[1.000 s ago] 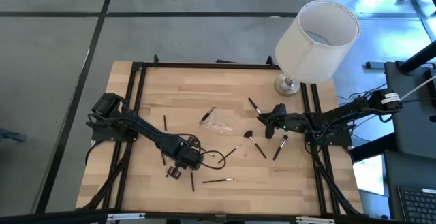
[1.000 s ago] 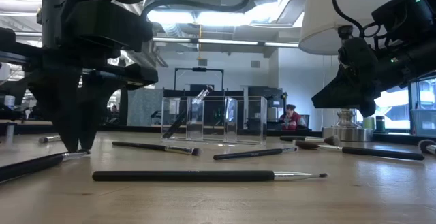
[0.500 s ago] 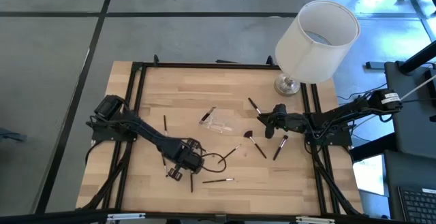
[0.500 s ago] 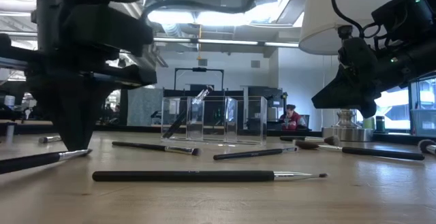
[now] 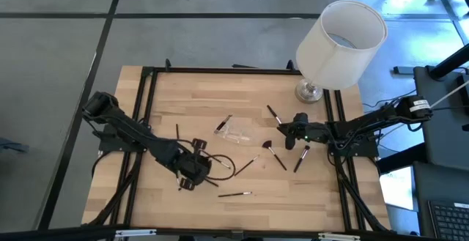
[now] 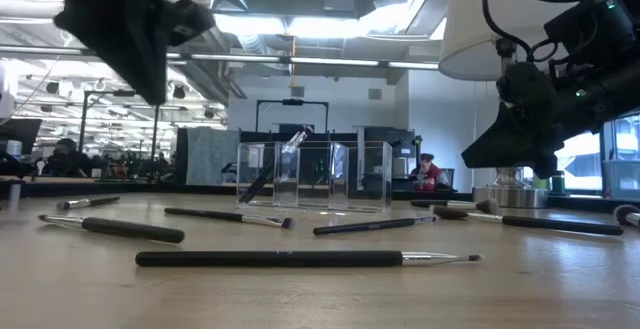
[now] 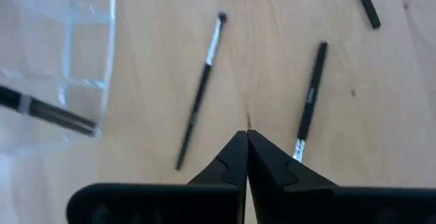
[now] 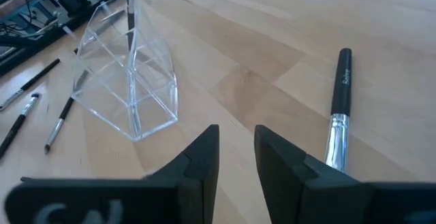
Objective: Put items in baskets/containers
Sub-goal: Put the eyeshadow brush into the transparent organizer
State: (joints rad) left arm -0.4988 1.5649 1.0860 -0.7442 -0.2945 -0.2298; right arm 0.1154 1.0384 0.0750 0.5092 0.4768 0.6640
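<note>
Brushes litter the wooden table; left jaws closed empty; right jaws narrowly parted.

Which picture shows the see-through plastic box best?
The low view: the clear plastic compartment tray stands side-on, its dividers plain, one dark brush leaning inside. The right wrist view shows it nearly as well. The left wrist view catches a corner; the high view a faint shape.

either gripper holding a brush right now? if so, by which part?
No. The left gripper is shut with nothing between its fingers, raised above the table. The right gripper is open and empty, near the clear tray.
</note>
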